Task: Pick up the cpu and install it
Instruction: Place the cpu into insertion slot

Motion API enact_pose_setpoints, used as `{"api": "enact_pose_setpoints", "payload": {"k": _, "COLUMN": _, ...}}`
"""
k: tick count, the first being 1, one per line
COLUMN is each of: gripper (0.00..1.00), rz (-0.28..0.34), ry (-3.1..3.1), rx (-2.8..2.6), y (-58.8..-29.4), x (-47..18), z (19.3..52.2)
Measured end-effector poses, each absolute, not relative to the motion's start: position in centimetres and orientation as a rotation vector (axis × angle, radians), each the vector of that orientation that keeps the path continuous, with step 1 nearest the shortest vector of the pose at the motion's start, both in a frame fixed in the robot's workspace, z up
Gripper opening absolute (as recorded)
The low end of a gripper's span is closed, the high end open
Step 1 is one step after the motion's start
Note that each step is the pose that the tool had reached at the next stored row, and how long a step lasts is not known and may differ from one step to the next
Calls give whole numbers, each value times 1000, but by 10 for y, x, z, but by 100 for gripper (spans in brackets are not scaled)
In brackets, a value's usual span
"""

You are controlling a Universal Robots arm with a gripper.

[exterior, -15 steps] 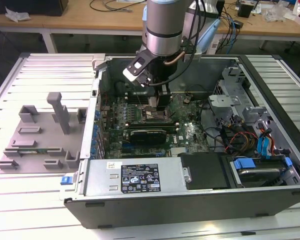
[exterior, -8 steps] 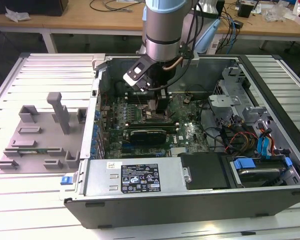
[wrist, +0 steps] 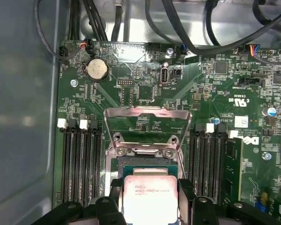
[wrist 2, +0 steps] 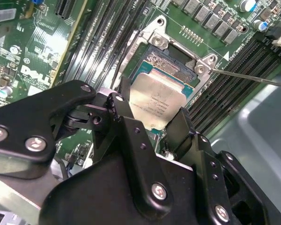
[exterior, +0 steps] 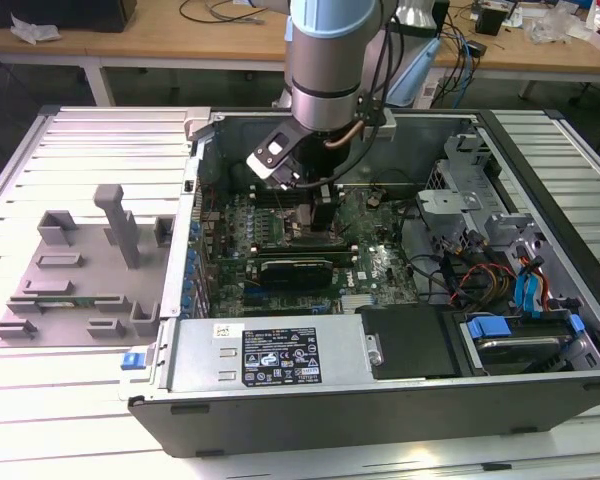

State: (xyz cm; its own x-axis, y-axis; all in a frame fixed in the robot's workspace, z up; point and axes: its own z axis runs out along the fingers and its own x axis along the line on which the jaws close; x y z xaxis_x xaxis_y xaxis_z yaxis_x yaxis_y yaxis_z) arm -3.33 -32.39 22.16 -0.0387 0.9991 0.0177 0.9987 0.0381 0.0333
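Observation:
The cpu (wrist 2: 155, 99) is a flat square chip with a silver-grey metal top, also seen in the first wrist view (wrist: 150, 196). My gripper (wrist 2: 152, 117) is shut on it, one black finger (wrist 2: 123, 110) on each of two opposite edges. The chip hangs just over the open dark socket (wrist 2: 174, 60), partly covering it. The socket's metal load plate (wrist: 147, 123) stands swung up and open, and its thin lever (wrist 2: 253, 77) sticks out sideways. In the exterior view my gripper (exterior: 315, 208) is down inside the open computer case, above the green motherboard (exterior: 380, 265).
Black memory slots (wrist: 79, 164) flank the socket on both sides. A grey moulded holder (exterior: 80, 270) lies on the slatted table at the exterior view's left. Cables and drive bays (exterior: 500, 270) crowd the case's right end, and a metal power supply box (exterior: 265, 355) lines its near side.

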Motion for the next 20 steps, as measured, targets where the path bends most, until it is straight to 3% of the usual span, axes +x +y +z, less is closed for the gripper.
{"api": "enact_pose_setpoints", "payload": {"k": 20, "gripper": 55, "rz": 9, "ry": 2254, "rx": 2188, "y": -317, "x": -32, "z": 199}}
